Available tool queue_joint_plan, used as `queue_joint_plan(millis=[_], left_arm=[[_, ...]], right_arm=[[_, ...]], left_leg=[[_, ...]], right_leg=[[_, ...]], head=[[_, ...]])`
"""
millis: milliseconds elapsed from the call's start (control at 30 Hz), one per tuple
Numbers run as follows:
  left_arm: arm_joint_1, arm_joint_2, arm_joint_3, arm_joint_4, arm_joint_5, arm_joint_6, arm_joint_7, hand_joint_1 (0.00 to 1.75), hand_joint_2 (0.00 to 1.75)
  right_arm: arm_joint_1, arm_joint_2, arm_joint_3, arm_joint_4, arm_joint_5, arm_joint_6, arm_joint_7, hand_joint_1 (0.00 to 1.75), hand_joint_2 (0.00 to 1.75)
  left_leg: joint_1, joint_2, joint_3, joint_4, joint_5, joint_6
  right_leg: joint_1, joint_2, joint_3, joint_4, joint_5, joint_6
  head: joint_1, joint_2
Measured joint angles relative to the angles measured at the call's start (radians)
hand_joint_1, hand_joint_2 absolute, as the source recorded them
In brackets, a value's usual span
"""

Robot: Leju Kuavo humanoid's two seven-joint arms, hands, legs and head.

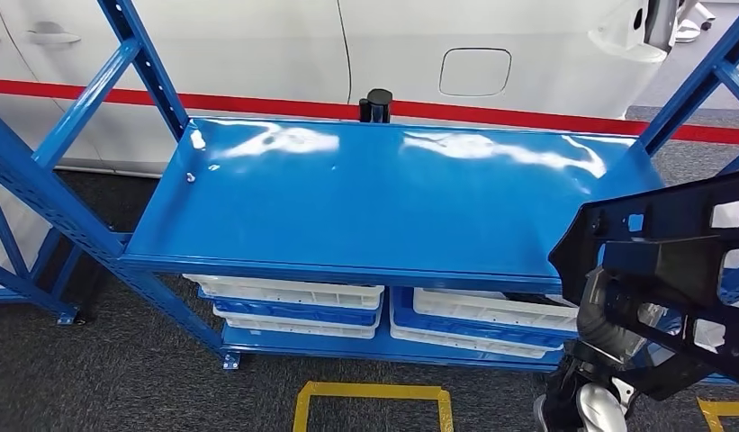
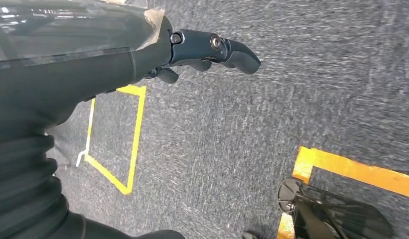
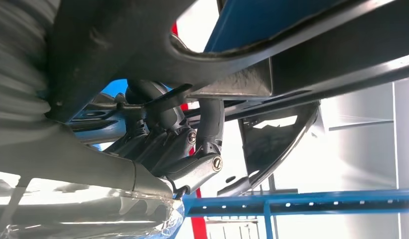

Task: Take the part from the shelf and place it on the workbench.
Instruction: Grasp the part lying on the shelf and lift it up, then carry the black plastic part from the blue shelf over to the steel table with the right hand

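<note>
The right hand (image 3: 177,159) has its fingers wrapped around a bar of the black part (image 1: 671,270), which hangs at four o'clock in the head view, off the shelf's (image 1: 392,198) right end; the left hand (image 2: 207,50) hangs over the floor, fingers loosely apart, holding nothing. To carry well, I judge it should keep the part clear of the blue uprights and level while turning toward the bench. No readable writing or brand shows.

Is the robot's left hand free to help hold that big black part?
Probably, but not from where it hangs: the left hand holds nothing and points at the floor, while the right hand grips the black part on the other side.
</note>
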Motion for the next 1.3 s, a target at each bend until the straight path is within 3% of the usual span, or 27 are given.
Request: queue_joint_plan(millis=[67, 133, 200, 267, 300, 333, 367, 400, 467, 533, 600, 667, 700, 767, 800, 833, 867, 900, 967, 1033, 1067, 1133, 1200, 1300], left_arm=[[0.0, -0.001, 0.0, 0.0, 0.001, 0.001, 0.001, 0.0, 1.75], [0.001, -0.001, 0.001, 0.0, 0.001, 0.002, 0.001, 0.0, 1.75], [0.001, -0.001, 0.002, 0.0, 0.002, 0.002, 0.001, 0.0, 1.75], [0.001, -0.002, 0.002, 0.0, 0.002, 0.002, 0.001, 0.0, 1.75], [0.001, -0.002, 0.002, 0.0, 0.002, 0.002, 0.001, 0.0, 1.75], [0.001, -0.002, 0.002, 0.0, 0.002, 0.002, 0.001, 0.0, 1.75], [0.001, -0.002, 0.002, 0.0, 0.001, 0.002, 0.001, 0.0, 1.75], [0.001, -0.002, 0.002, 0.0, 0.001, 0.002, 0.002, 0.0, 1.75], [-0.001, -0.002, 0.002, 0.0, 0.0, 0.002, 0.003, 0.0, 1.75], [-0.003, -0.002, 0.002, 0.0, -0.001, 0.002, 0.004, 0.0, 1.75], [-0.003, -0.002, 0.001, 0.0, -0.003, 0.002, 0.004, 0.0, 1.75], [-0.003, -0.001, 0.001, 0.0, -0.004, 0.002, 0.004, 0.0, 1.75], [-0.003, -0.001, 0.001, 0.0, -0.004, 0.002, 0.004, 0.0, 1.75], [-0.003, -0.001, 0.001, 0.0, -0.004, 0.001, 0.005, 0.0, 1.75], [-0.003, -0.001, 0.001, 0.0, -0.004, 0.001, 0.006, 0.0, 1.75], [-0.003, -0.001, 0.001, 0.0, -0.004, 0.001, 0.007, 0.0, 1.75], [-0.003, -0.001, 0.001, 0.0, -0.004, 0.002, 0.009, 0.0, 1.75], [-0.003, -0.001, 0.001, 0.0, -0.004, 0.002, 0.01, 0.0, 1.75], [-0.003, -0.002, 0.001, 0.0, -0.004, 0.002, 0.013, 0.0, 1.75], [-0.003, -0.002, 0.001, 0.0, -0.004, 0.003, 0.015, 0.0, 1.75], [-0.003, -0.002, 0.001, 0.0, -0.004, 0.004, 0.015, 0.0, 1.75], [-0.002, -0.002, 0.002, 0.0, -0.004, 0.005, 0.016, 0.0, 1.75], [-0.001, -0.002, 0.002, 0.0, -0.003, 0.005, 0.016, 0.0, 1.75], [-0.001, -0.002, 0.002, 0.0, -0.001, 0.005, 0.017, 0.0, 1.75]], right_arm=[[-0.001, 0.0, 0.0, -0.001, 0.0, 0.002, 0.0, 1.75, 1.75], [0.001, 0.001, 0.0, -0.002, 0.0, 0.002, 0.0, 1.75, 1.75], [0.001, 0.002, -0.001, -0.002, 0.0, 0.002, 0.0, 1.75, 1.75], [0.001, 0.004, -0.001, -0.002, -0.001, 0.005, 0.0, 1.75, 1.75], [0.001, 0.004, -0.002, -0.002, -0.002, 0.009, 0.0, 1.75, 1.75], [0.001, 0.005, -0.002, -0.002, -0.003, 0.013, 0.0, 1.75, 1.75], [0.002, 0.006, -0.002, -0.002, -0.004, 0.017, 0.0, 1.75, 1.75], [0.002, 0.006, -0.002, -0.002, -0.005, 0.019, 0.0, 1.75, 1.75], [0.002, 0.008, -0.002, -0.005, -0.005, 0.021, 0.0, 1.75, 1.75], [0.001, 0.009, -0.003, -0.013, -0.004, 0.021, -0.001, 1.75, 1.75], [0.002, 0.011, -0.005, -0.021, -0.002, 0.021, -0.004, 1.75, 1.75], [0.008, 0.014, -0.006, -0.028, 0.0, 0.021, -0.007, 1.75, 1.75], [0.011, 0.015, -0.008, -0.031, 0.0, 0.021, -0.008, 1.75, 1.75], [0.014, 0.016, -0.012, -0.037, 0.002, 0.02, -0.009, 1.75, 1.75], [0.015, 0.016, -0.014, -0.038, 0.003, 0.02, -0.01, 1.75, 1.75], [0.016, 0.017, -0.016, -0.039, 0.006, 0.019, -0.01, 1.75, 1.75], [0.017, 0.018, -0.018, -0.039, 0.009, 0.019, -0.01, 1.75, 1.75], [0.018, 0.019, -0.019, -0.04, 0.012, 0.019, -0.011, 1.75, 1.75], [0.017, 0.021, -0.02, -0.044, 0.018, 0.018, -0.012, 1.75, 1.75], [0.014, 0.024, -0.021, -0.048, 0.023, 0.018, -0.012, 1.75, 1.75], [0.013, 0.024, -0.022, -0.049, 0.025, 0.019, -0.012, 1.75, 1.75], [0.013, 0.026, -0.023, -0.05, 0.028, 0.02, -0.012, 1.75, 1.75], [0.012, 0.029, -0.025, -0.05, 0.03, 0.021, -0.012, 1.75, 1.75], [0.011, 0.032, -0.026, -0.049, 0.03, 0.021, -0.012, 1.75, 1.75]], left_leg=[[-0.004, 0.0, -0.006, 0.002, 0.015, -0.012], [-0.001, -0.002, -0.011, 0.003, 0.02, -0.022], [0.004, -0.005, -0.031, 0.056, -0.041, -0.03], [0.006, -0.008, -0.066, 0.175, -0.142, -0.036], [0.006, -0.008, -0.077, 0.232, -0.169, -0.038], [0.007, -0.009, -0.079, 0.269, -0.174, -0.039], [0.007, -0.009, -0.066, 0.275, -0.159, -0.04], [0.007, -0.009, -0.034, 0.246, -0.131, -0.038], [0.006, -0.01, 0.062, 0.12, -0.097, -0.032], [0.002, -0.013, 0.122, 0.021, -0.101, -0.025], [-0.004, -0.014, 0.12, -0.002, -0.103, -0.014], [-0.004, -0.01, 0.102, -0.008, -0.085, 0.006], [-0.003, -0.007, 0.09, -0.011, -0.073, 0.016], [-0.004, -0.004, 0.063, -0.012, -0.05, 0.026], [-0.005, -0.002, 0.048, -0.012, -0.038, 0.027], [-0.005, -0.001, 0.033, -0.011, -0.026, 0.026], [-0.006, 0.0, 0.017, -0.01, -0.013, 0.025], [-0.005, 0.001, 0.002, -0.01, 0.0, 0.022], [-0.006, 0.001, -0.023, -0.007, 0.023, 0.015], [-0.009, 0.001, -0.038, -0.004, 0.044, 0.004], [-0.011, 0.002, -0.042, -0.005, 0.054, -0.001], [-0.009, 0.001, -0.047, -0.008, 0.069, -0.013], [-0.004, -0.003, -0.06, 0.023, 0.021, -0.024], [0.0, -0.008, -0.099, 0.195, -0.13, -0.035]], right_leg=[[0.007, 0.002, 0.026, -0.054, -0.011, -0.011], [0.004, 0.001, 0.014, -0.057, -0.005, -0.028], [-0.002, -0.002, 0.0, -0.059, 0.011, -0.054], [0.0, -0.005, -0.018, -0.058, 0.03, -0.074], [0.003, -0.006, -0.028, -0.057, 0.04, -0.077], [0.005, -0.007, -0.039, -0.056, 0.05, -0.077], [0.007, -0.006, -0.051, -0.054, 0.058, -0.076], [0.008, -0.006, -0.062, -0.052, 0.066, -0.073], [0.01, -0.006, -0.08, -0.044, 0.078, -0.063], [0.013, -0.007, -0.094, -0.037, 0.09, -0.049], [0.014, -0.01, -0.104, -0.038, 0.105, -0.035], [0.012, -0.01, -0.122, -0.022, 0.094, -0.03], [0.012, -0.009, -0.136, 0.008, 0.065, -0.033], [0.011, -0.007, -0.172, 0.119, -0.02, -0.047], [0.011, -0.007, -0.184, 0.181, -0.052, -0.049], [0.011, -0.007, -0.186, 0.226, -0.065, -0.045], [0.011, -0.007, -0.175, 0.243, -0.06, -0.036], [0.01, -0.007, -0.146, 0.223, -0.041, -0.025], [0.009, -0.007, -0.044, 0.1, -0.01, -0.011], [0.014, -0.005, 0.046, -0.034, -0.022, -0.02], [0.017, -0.004, 0.064, -0.068, -0.032, -0.027], [0.015, -0.004, 0.055, -0.079, -0.026, -0.044], [0.009, -0.007, 0.038, -0.079, -0.005, -0.065], [0.011, -0.01, 0.001, -0.078, 0.03, -0.083]], head=[[-0.001, 0.0], [-0.002, 0.0], [-0.004, 0.0], [-0.006, 0.0], [-0.007, 0.0], [-0.007, 0.0], [-0.007, 0.0], [-0.007, 0.0], [-0.008, 0.0], [-0.007, 0.0], [-0.006, 0.0], [-0.005, 0.0], [-0.004, 0.0], [0.0, 0.0], [0.001, 0.0], [0.001, 0.0], [0.001, 0.0], [0.002, 0.0], [0.002, 0.0], [0.002, 0.0], [0.002, 0.0], [0.002, 0.0], [0.0, 0.0], [-0.002, 0.0]])
